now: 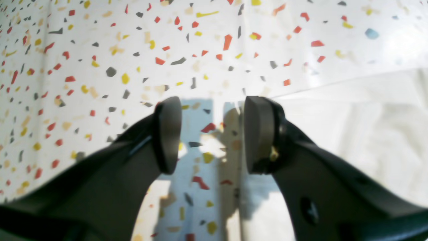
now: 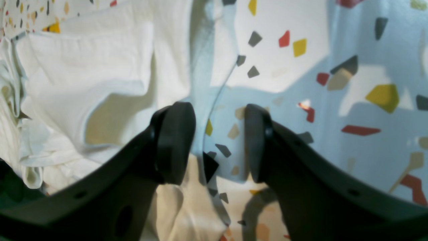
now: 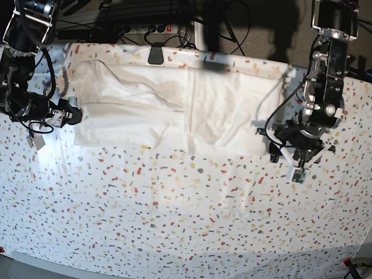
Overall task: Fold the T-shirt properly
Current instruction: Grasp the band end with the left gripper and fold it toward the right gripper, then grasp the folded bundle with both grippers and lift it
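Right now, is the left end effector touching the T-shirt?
Apart. The left wrist view shows the left end effector open over bare tablecloth, nothing between its fingers; the T-shirt lies off to one side.

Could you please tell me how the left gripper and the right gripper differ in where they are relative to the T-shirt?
The left gripper hangs over bare tablecloth, the T-shirt beside it. The right gripper sits at the shirt's edge, one finger over bunched fabric. In the base view, the left is by the shirt's right end, the right by its left end. Both are open and empty.
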Motion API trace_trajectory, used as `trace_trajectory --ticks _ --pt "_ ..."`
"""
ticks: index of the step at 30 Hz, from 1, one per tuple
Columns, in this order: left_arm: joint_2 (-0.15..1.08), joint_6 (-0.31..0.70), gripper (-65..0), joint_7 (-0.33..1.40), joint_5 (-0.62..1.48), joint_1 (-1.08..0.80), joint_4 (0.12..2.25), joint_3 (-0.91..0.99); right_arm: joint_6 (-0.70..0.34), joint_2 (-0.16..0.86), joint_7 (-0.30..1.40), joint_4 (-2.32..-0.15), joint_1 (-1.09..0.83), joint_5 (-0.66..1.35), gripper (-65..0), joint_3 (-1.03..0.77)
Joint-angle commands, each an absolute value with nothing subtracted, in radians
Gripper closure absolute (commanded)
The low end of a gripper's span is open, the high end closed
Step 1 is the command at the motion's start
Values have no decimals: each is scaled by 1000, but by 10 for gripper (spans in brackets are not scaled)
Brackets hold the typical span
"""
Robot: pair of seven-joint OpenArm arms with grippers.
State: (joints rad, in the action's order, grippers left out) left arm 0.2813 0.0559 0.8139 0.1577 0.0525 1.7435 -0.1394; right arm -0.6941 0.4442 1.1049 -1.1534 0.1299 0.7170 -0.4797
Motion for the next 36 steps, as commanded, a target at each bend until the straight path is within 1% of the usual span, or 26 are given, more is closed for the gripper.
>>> trace_trajectory --ticks 1,6,9,12,15,18,21,22,27,33,36 --pt "286 52 -296 791 157 69 1763 -136 -698 443 1103 -1161 141 710 -286 -484" --pt "286 52 -296 792 157 69 1763 -136 -698 370 1104 -1161 141 705 -286 -456" --pt "286 52 -296 801 157 69 1763 -136 -698 344 1106 -1161 141 658 -286 -412" --pt "286 52 -296 811 157 69 1763 -136 -698 338 1126 -1161 141 637 -286 -369" --pt "286 52 -296 810 157 69 1763 -136 -698 340 1135 -1161 141 637 -280 -361" --pt "286 52 -296 810 157 69 1763 -136 -698 349 1145 -1161 141 634 -175 -361" --pt "286 52 -296 810 156 69 1763 -136 -698 353 1145 -1161 142 627 -26 -369" --pt "286 52 -296 810 156 69 1763 -136 -698 353 1143 -1161 142 627 0 -377" --pt "292 52 -296 814 136 63 1763 -136 -698 376 1129 -1164 153 628 0 -438" --pt "358 52 -296 809 131 31 1761 -136 -698 442 1130 -1174 169 634 0 -520" --pt "384 52 -296 777 132 -20 1760 -137 -698 451 1134 -1204 167 639 0 -526"
